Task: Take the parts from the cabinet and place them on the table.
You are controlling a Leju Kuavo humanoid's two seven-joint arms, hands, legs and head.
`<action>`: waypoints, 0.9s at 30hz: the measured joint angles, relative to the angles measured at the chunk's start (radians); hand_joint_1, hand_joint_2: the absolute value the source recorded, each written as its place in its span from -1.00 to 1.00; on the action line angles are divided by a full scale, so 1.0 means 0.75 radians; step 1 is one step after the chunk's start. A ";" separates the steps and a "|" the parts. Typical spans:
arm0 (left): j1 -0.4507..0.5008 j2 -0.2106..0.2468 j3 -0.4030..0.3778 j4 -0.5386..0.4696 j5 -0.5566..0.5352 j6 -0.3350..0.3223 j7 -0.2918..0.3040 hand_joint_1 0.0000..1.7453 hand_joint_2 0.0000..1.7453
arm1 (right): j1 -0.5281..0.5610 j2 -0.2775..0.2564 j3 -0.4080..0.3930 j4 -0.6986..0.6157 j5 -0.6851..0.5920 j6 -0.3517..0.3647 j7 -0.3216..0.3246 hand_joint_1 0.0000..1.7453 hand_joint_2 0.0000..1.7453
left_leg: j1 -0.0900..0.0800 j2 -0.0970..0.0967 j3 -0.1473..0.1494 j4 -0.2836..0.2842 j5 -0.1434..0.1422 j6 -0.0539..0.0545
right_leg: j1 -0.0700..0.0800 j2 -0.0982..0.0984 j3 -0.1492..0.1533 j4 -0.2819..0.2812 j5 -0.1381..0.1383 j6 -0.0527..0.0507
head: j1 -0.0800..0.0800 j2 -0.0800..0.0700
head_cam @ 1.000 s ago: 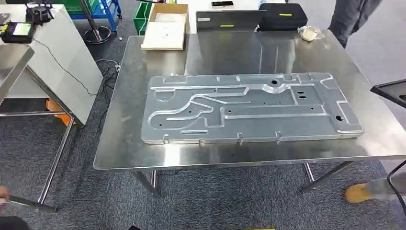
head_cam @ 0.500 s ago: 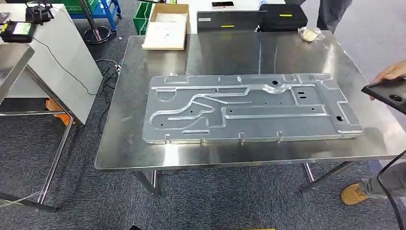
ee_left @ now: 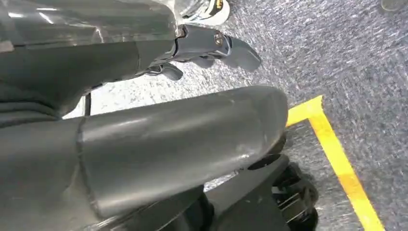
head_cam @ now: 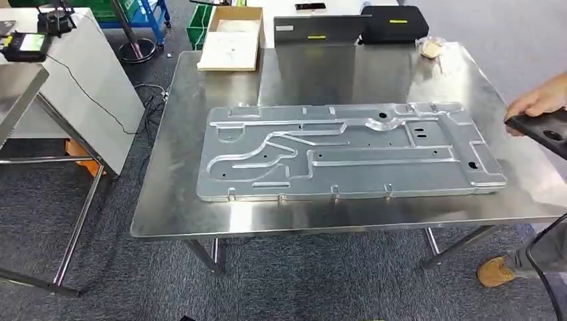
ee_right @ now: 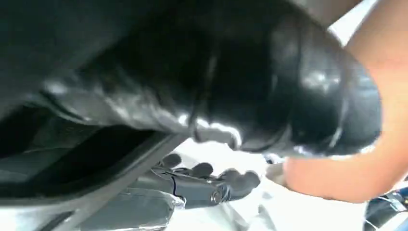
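A large machined aluminium plate point(head_cam: 348, 150) lies flat across the middle of the steel table point(head_cam: 167, 200). At the table's right edge a person's hand point(head_cam: 538, 100) holds a flat black part point(head_cam: 543, 128) with a round hole in it, just above the tabletop. My left hand point(ee_left: 211, 48) hangs over the carpet, fingers loosely apart, holding nothing. My right hand point(ee_right: 207, 182) is small and blurred beneath a bulky glossy black shape point(ee_right: 250, 82); a person's arm point(ee_right: 346, 163) reaches in beside it. Whether that hand holds anything is unclear.
At the table's far edge stand a cardboard box point(head_cam: 231, 37), a grey panel point(head_cam: 317, 28), a black case point(head_cam: 394, 20) and a small bag point(head_cam: 431, 47). A second steel table point(head_cam: 60, 80) stands left. A person's shoe point(head_cam: 496, 271) is by the right leg. Yellow floor tape point(ee_left: 337, 154) runs beside me.
The person's hand has come in at the right edge and now grips the black part, which sits slightly farther over the table. The person at the back right has left the picture.
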 joint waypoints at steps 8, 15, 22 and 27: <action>0.004 0.000 0.000 0.001 0.000 0.000 -0.001 -1.00 -1.00 | 0.020 -0.005 0.000 -0.025 -0.009 0.003 -0.001 -1.00 -1.00 | 0.015 -0.002 -0.152 0.326 -0.121 -0.016 | 0.013 0.000 0.001 0.000 -0.001 -0.024 | 0.000 0.000; 0.000 0.005 0.000 0.000 0.000 -0.001 -0.004 -1.00 -1.00 | 0.055 -0.003 0.000 -0.044 -0.016 -0.002 -0.002 -1.00 -1.00 | -0.008 -0.002 0.003 -0.021 0.010 0.041 | 0.013 0.003 0.007 -0.025 0.012 0.013 | 0.000 0.000; -0.001 0.002 0.001 0.000 -0.006 0.000 -0.005 -1.00 -1.00 | 0.065 -0.006 0.000 -0.045 -0.019 -0.008 -0.005 -1.00 -1.00 | 0.005 0.006 0.028 -0.071 0.040 0.050 | 0.004 -0.001 -0.177 0.360 -0.156 0.042 | 0.001 -0.001; -0.003 0.001 0.001 0.000 -0.007 0.000 -0.004 -1.00 -1.00 | 0.051 -0.001 0.000 -0.044 -0.016 -0.014 -0.003 -1.00 -1.00 | 0.001 0.002 0.009 -0.002 -0.001 0.013 | 0.003 -0.002 -0.001 0.001 0.001 0.042 | 0.000 0.000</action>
